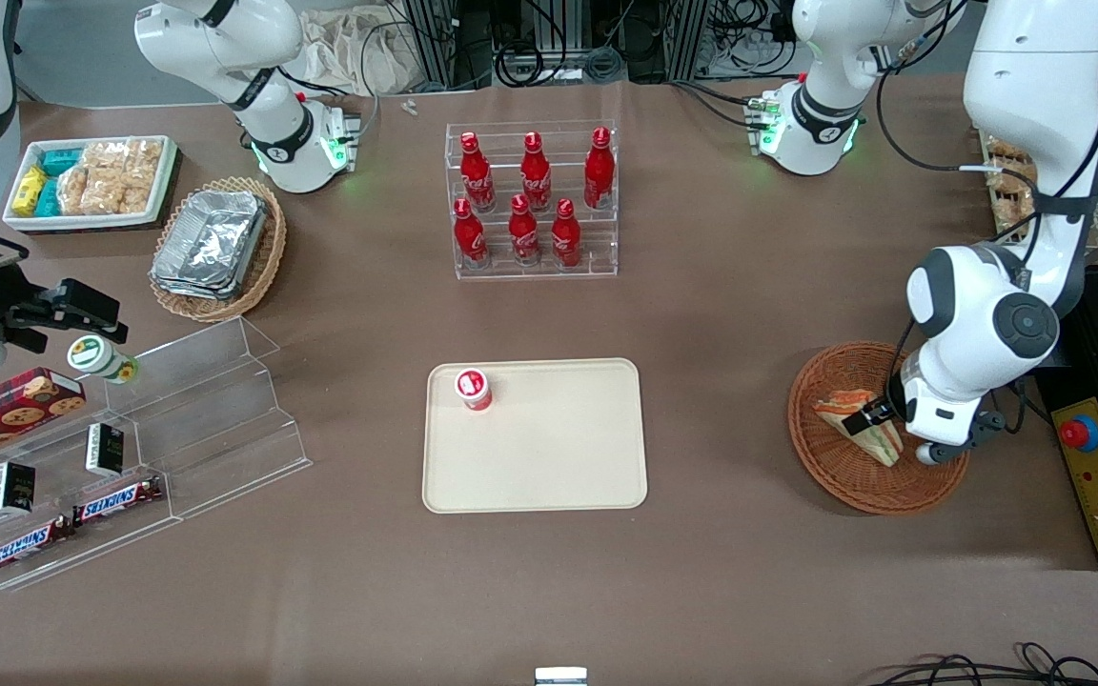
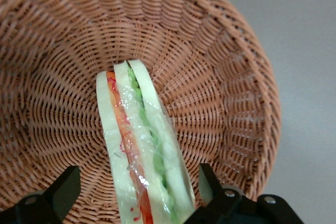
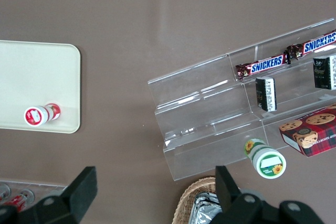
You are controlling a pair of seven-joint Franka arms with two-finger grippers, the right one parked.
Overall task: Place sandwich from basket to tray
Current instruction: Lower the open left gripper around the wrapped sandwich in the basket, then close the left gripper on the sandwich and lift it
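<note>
Hovering with gripper (image 2: 139,182) spread wide astride the sandwich (image 2: 142,156) in the basket (image 2: 220,51); seemingly untouched, risking slipping or crushing on its wrap.

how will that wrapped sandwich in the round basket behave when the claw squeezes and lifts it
The sandwich probably compresses easily, since its bread and filling layers look soft. Its glossy clear wrap may be slippery against the fingers. The open claw straddles it in the basket, so a gentle squeeze seems wise.
</note>
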